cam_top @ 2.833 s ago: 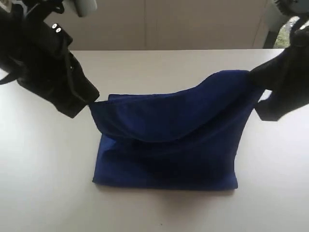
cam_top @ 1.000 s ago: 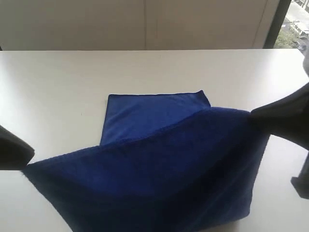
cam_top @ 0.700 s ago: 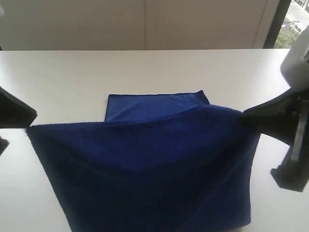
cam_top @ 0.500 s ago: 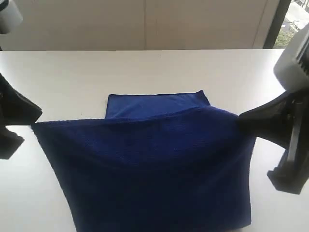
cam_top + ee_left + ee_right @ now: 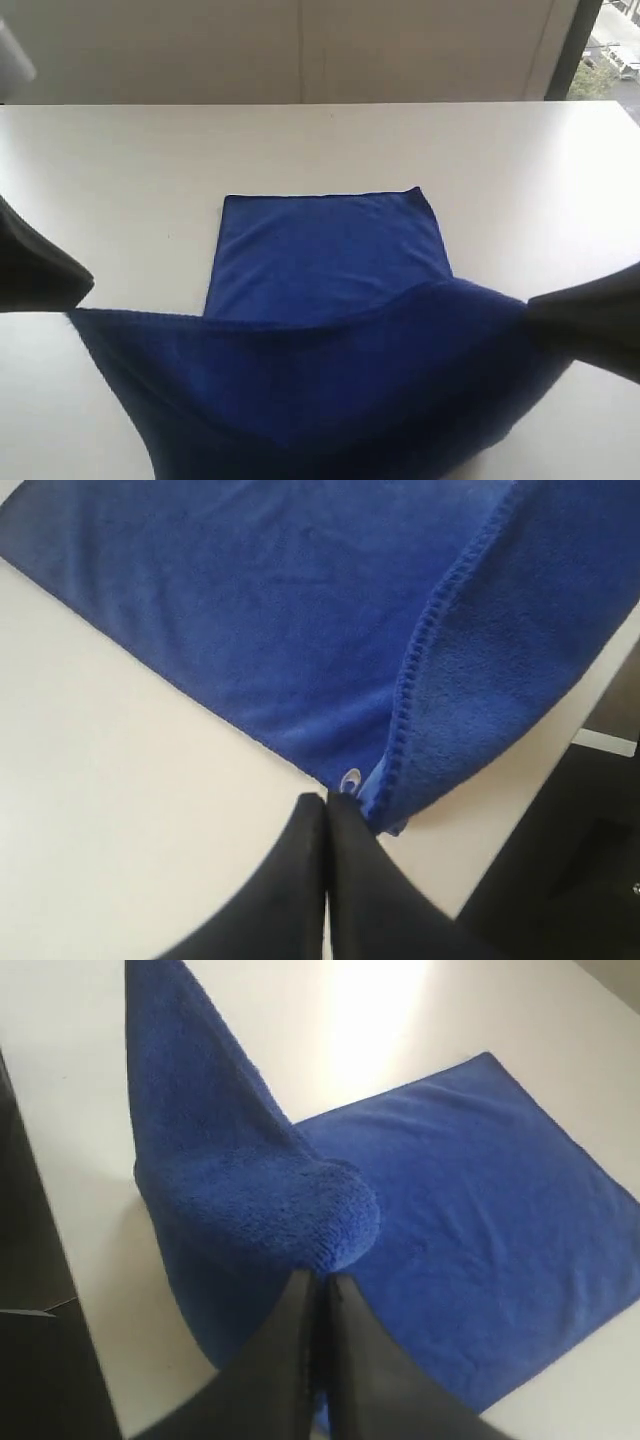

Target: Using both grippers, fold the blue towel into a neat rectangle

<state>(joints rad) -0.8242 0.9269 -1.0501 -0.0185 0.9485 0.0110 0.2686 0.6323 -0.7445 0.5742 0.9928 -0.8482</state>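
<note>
The blue towel (image 5: 330, 260) lies partly flat on the white desk (image 5: 150, 160) and is partly held in the air. Its flat part sits in the middle of the desk in the exterior view. This is a smooth panel whose far edge runs parallel to the desk's far edge, with its sides running from there toward the camera. The near part is lifted off the desk and stretched between the two grippers, so the raised span has its long axis running left to right across the exterior view. The span's upper hem is lowest near the middle and humps up just before the right corner. The cloth below it drops out of the bottom of the picture.

The left gripper (image 5: 88, 288) is at the left end of the span, its jaws closed on the towel's corner along the stitched hem. The right gripper (image 5: 530, 310) is at the right end, well apart from the left one, its jaws closed on a bunched, rounded corner of the cloth. A small pale label (image 5: 351, 779) shows at the left corner, just beside the tips of the left jaws.
</note>
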